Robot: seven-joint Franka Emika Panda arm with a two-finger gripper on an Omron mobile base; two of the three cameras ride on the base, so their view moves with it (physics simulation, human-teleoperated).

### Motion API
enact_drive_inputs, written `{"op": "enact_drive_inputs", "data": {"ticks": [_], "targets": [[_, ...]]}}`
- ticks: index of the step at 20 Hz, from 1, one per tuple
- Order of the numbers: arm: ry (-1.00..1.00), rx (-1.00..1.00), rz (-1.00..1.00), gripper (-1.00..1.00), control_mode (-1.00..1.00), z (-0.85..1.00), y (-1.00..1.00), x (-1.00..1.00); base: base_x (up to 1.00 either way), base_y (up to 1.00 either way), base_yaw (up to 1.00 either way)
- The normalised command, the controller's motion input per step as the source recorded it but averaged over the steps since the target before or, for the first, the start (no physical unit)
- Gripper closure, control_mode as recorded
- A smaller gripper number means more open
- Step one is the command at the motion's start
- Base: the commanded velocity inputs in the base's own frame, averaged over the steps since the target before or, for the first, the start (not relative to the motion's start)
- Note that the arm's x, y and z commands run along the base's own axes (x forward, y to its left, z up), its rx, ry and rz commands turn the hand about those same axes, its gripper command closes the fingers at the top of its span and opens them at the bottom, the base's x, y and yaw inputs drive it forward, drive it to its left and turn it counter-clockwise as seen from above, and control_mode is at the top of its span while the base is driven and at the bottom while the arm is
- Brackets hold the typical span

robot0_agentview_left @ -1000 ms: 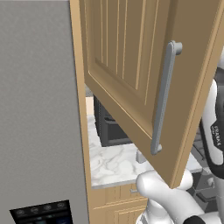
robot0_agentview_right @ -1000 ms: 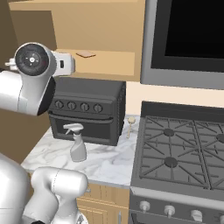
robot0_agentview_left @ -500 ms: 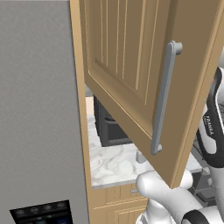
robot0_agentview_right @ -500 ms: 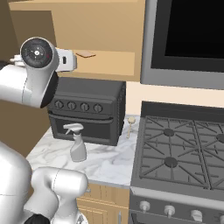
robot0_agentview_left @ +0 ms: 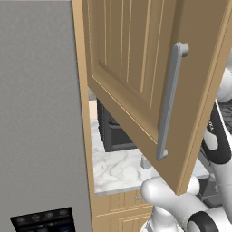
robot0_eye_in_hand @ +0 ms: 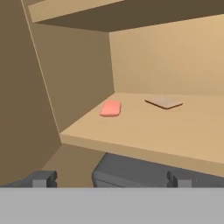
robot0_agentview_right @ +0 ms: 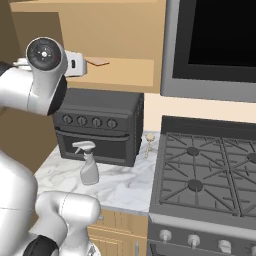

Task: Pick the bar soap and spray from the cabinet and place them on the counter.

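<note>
the light tan wooden wall cabinet [robot0_agentview_left: 136,68], with a vertically grooved panelled door and a long grey metal bar handle [robot0_agentview_left: 170,102], stands with its door swung wide open, filling much of the left base view. below it lies the white marble counter with grey veins [robot0_agentview_right: 125,182], bearing a dark grey toaster oven with a row of knobs [robot0_agentview_right: 100,125].

the pale translucent spray bottle with a white trigger head [robot0_agentview_right: 88,164] stands upright on the counter, just in front of the toaster oven's door. a small pale wooden spoon [robot0_agentview_right: 148,142] lies on the counter between the oven and the dark stove top with grates [robot0_agentview_right: 205,175].

in the hand view, a flat pink bar soap with rounded corners [robot0_eye_in_hand: 110,108] rests on the cabinet's lower shelf, near its left wall and back from the front edge. a thin tan rectangular board [robot0_eye_in_hand: 164,102] lies on the same shelf, to the right of the soap and apart from it; it also shows in the right base view [robot0_agentview_right: 97,61].

the white arm's two-finger gripper [robot0_eye_in_hand: 111,178] is raised in front of the shelf edge, short of the soap. its dark fingertips [robot0_eye_in_hand: 43,178] stand wide apart with nothing between them.
</note>
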Motion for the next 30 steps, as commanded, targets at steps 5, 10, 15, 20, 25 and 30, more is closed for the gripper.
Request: {"op": "enact_drive_inputs", "data": {"ticks": [5, 10, 15, 20, 25, 30], "targets": [[0.0, 0.0, 0.01, -1.0, -1.0, 0.0, 0.02, 0.12, 0.0, 0.0, 0.0], [0.03, 0.0, 0.0, -1.0, -1.0, 0.0, 0.02, 0.12, 0.0, 0.0, 0.0], [0.07, 0.0, 0.0, -1.0, -1.0, 0.0, 0.02, 0.12, 0.0, 0.0, 0.0], [0.06, 0.0, 0.0, -1.0, -1.0, 0.0, 0.05, 0.13, 0.0, 0.0, 0.0], [0.0, 0.02, 0.02, -1.0, -1.0, 0.0, 0.01, 0.1, 0.0, 0.0, 0.0], [0.0, 0.07, 0.05, -1.0, -1.0, -0.01, 0.0, 0.03, 0.0, 0.0, 0.0]]}}
